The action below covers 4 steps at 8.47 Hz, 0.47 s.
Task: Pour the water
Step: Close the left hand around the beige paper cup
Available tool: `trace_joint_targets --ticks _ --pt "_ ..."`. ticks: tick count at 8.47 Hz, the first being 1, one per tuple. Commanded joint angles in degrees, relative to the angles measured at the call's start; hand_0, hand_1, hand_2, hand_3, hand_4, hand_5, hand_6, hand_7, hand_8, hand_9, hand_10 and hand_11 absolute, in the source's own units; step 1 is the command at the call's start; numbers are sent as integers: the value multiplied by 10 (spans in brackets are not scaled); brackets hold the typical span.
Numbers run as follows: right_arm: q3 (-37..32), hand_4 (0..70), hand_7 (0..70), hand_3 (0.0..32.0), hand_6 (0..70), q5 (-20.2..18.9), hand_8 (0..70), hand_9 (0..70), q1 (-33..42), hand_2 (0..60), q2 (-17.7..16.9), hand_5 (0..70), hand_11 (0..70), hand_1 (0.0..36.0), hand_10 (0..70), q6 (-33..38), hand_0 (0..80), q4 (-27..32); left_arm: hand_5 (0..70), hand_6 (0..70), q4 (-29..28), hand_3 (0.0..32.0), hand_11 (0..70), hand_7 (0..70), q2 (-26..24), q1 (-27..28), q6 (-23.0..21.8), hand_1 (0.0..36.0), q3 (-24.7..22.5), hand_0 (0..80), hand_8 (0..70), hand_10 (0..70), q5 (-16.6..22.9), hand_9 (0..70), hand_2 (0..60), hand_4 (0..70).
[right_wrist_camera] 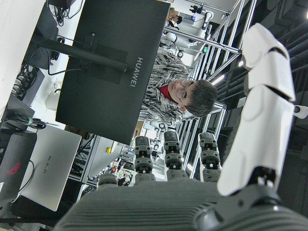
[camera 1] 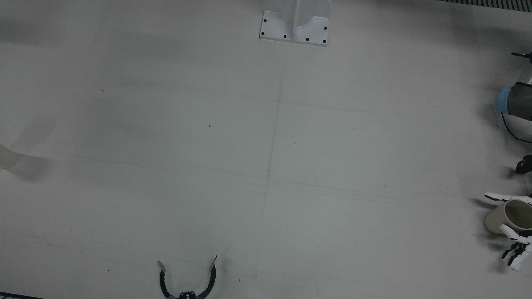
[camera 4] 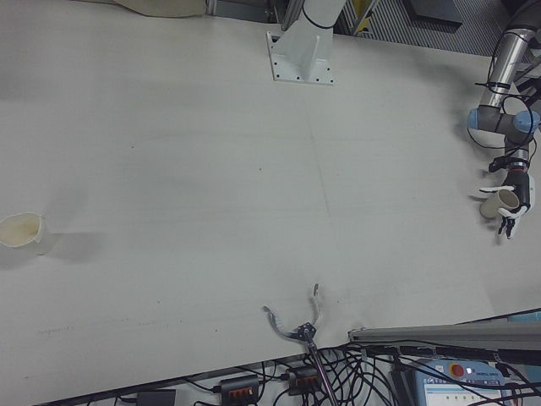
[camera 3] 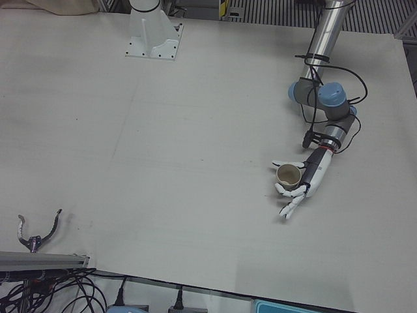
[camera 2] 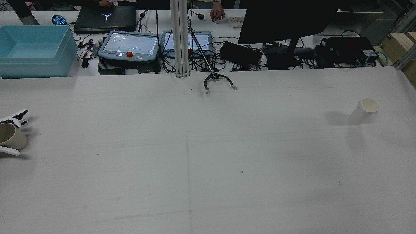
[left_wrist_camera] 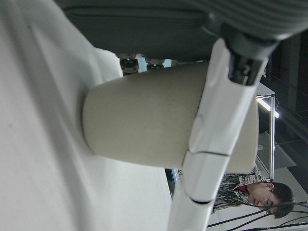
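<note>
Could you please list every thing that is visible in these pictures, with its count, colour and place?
beige cup: 1, at the table's left side, inside the left hand
white cup: 1, at the table's right side, standing alone
black claw tool: 1, at the operators' edge
table: 1, white
blue bin: 1, on the far desk
black monitor: 1, on the far desk
left hand: 1, white, fingers around the beige cup
right hand: 1, seen only by its own camera, holding nothing

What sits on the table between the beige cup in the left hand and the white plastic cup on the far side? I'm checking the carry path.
Only bare table separates the beige cup from the white plastic cup, shown in the rear view.
</note>
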Motion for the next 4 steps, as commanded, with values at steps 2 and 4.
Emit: trace_joint_targets --ticks 2,4 --pt "-2 138 142 0 183 0 138 158 0 179 0 78 0 200 0 0 518 0 700 150 7 0 149 85 0 -1 -1 360 -3 800 105 76 0 34 0 375" --pt "-5 134 143 0 183 0 139 160 0 176 0 78 0 199 0 1 517 0 700 155 8 0 155 91 0 -1 -2 360 -3 800 110 78 -2 39 0 389"
